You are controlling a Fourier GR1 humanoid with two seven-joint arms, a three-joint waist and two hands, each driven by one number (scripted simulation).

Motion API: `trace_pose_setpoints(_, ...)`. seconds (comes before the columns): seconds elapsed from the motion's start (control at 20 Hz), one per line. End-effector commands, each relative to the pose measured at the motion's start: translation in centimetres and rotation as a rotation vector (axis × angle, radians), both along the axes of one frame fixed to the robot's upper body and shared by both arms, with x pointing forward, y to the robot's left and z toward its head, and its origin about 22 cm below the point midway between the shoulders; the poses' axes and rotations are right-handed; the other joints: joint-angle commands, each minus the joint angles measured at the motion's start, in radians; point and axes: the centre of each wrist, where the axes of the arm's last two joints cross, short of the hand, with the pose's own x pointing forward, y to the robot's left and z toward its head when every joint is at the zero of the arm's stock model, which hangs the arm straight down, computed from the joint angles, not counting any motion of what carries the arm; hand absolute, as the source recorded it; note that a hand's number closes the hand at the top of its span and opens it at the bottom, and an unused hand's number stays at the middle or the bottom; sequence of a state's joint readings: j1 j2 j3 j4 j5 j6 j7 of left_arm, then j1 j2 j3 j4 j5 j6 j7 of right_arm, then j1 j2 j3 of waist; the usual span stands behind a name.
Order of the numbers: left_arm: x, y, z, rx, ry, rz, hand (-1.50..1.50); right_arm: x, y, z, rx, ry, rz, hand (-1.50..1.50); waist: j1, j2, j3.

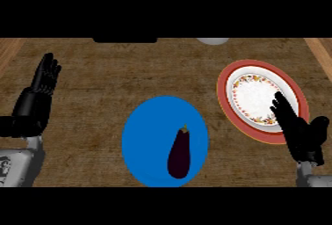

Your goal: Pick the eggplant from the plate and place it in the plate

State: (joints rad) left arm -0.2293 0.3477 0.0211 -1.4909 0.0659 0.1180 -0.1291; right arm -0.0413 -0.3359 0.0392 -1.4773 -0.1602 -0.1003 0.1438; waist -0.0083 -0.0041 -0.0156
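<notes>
A dark purple eggplant (179, 152) lies lengthwise on the blue plate (144, 140) at the centre front, stem end pointing away from me. To the right sits a white plate with a red rim and a floral ring (251, 88), with nothing on it. My right hand (299, 132) is open with fingers straight, overlapping that plate's near right edge and well to the right of the eggplant. At the left edge my left hand (35, 99) rests open, fingers up, far from both plates.
The counter is brown wood grain. A black object (124, 40) and a pale round object (212, 41) sit at the far edge. Lighter wood strips run along the left and right sides.
</notes>
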Motion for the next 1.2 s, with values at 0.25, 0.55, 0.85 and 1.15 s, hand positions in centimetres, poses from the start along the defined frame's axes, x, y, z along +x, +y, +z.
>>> trace_pose_setpoints(0.25,0.4,-0.1,-3.0,-0.073,0.33,0.045,0.0,5.5,9.1,6.1,0.155,-0.126,0.509,1.5,0.054,0.014,0.017)
trace_pose_setpoints(0.55,-1.1,-1.2,-4.4,-0.133,0.447,0.005,0.0,1.8,7.3,-0.7,-0.052,-0.287,0.217,-1.5,0.014,0.005,0.017)
trace_pose_setpoints(0.85,-0.7,-0.3,-4.0,-0.114,0.444,0.033,0.0,0.7,8.3,-1.0,-0.252,-0.217,0.532,-1.5,0.009,0.004,0.016)
trace_pose_setpoints(1.15,0.6,-0.3,-4.1,-0.126,0.443,0.057,0.0,0.2,8.4,2.8,-0.406,-0.156,0.612,-1.5,0.002,0.004,0.015)
